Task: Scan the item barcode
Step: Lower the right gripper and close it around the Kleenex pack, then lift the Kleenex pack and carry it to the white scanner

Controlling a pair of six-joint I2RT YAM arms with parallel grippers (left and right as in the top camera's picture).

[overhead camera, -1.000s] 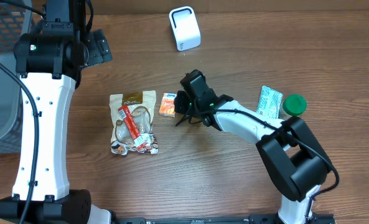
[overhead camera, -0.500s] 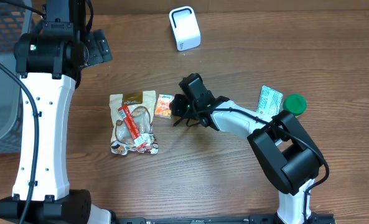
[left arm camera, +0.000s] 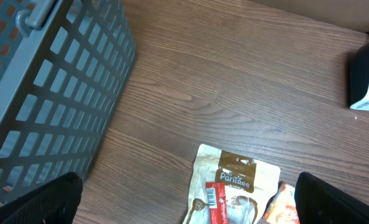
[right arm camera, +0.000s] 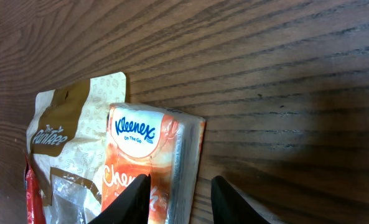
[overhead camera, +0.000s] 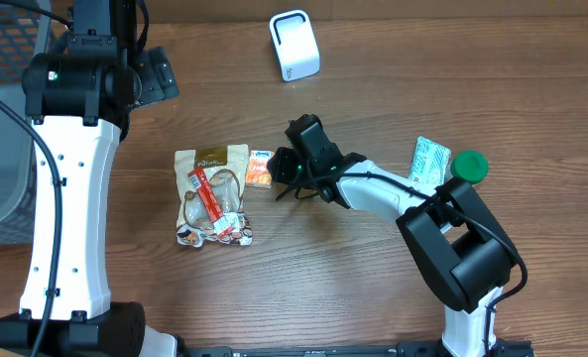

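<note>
My right gripper [right arm camera: 179,182] stands partly open, gripping nothing. The Kleenex pack [right arm camera: 148,146] lies flat on the counter [right arm camera: 284,93], its right edge between my fingers.

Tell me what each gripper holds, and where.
Left gripper: nothing. Right gripper straddles one long edge of the Kleenex pack, with a gap beside one finger; no firm hold shows.

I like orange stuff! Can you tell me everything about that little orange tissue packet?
The small orange tissue packet is wrapped in shiny plastic, with a white oval reading Kleenex On The Go in blue. It lies flat on the brown wooden table, its edge against the tan snack pouch. The right gripper straddles its other edge, jaws apart.
</note>
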